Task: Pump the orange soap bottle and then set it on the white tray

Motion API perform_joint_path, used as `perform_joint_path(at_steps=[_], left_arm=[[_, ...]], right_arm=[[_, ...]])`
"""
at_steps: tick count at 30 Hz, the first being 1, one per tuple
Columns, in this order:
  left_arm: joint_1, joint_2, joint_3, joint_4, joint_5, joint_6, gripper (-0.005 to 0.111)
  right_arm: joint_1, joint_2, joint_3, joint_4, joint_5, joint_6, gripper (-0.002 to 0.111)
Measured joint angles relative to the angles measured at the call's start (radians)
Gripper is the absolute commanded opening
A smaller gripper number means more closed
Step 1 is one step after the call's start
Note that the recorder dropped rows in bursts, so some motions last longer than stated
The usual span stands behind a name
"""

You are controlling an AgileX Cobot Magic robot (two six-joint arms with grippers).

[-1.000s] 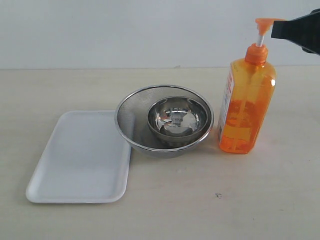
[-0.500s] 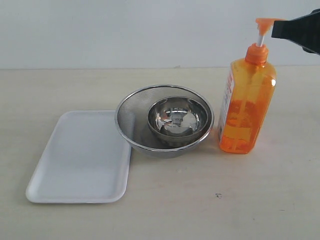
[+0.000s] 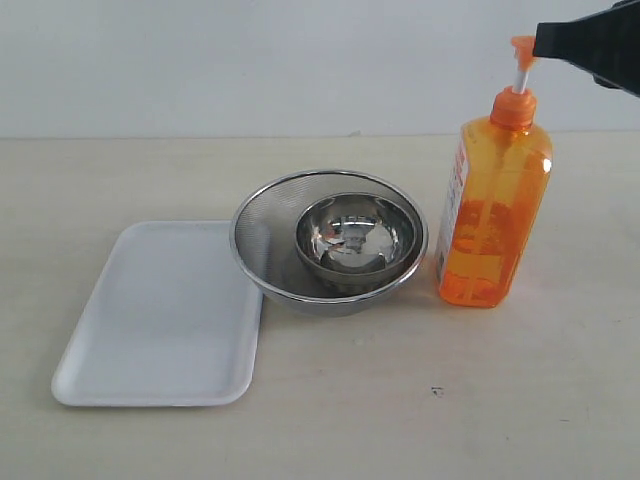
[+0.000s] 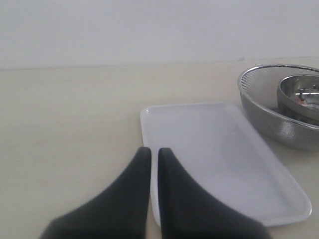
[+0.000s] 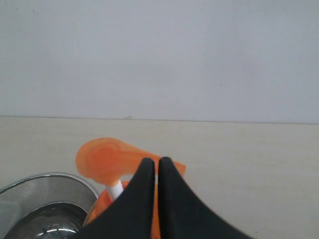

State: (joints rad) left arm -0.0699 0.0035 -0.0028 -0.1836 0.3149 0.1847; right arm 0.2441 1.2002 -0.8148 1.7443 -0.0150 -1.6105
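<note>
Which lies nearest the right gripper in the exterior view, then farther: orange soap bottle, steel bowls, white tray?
1. Tall orange soap bottle, under the right gripper.
2. Round nested steel bowls, centre.
3. Flat rectangular white tray, far left.

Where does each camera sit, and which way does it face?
Exterior: off the arms, facing front-on and slightly down across the table to a wall; sees white tray, nested steel bowls, orange soap bottle; only the tip of the right end effector shows, at the bottle's top.
Left wrist: on the left arm, looking past the shut left end effector over the tray toward the bowls.
Right wrist: on the right arm, looking past its shut end effector onto the pump head.
Shared: both wrist views catch the bowls.
</note>
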Motion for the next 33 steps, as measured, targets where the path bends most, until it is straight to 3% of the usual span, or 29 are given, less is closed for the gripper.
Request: perform_joint_path(at_steps=[33], left_arm=[[0.0,0.0,0.0,0.0,0.0,0.0,0.005]], right_arm=[[0.0,0.115,-0.082,0.0,-0.014,-0.049,0.0]])
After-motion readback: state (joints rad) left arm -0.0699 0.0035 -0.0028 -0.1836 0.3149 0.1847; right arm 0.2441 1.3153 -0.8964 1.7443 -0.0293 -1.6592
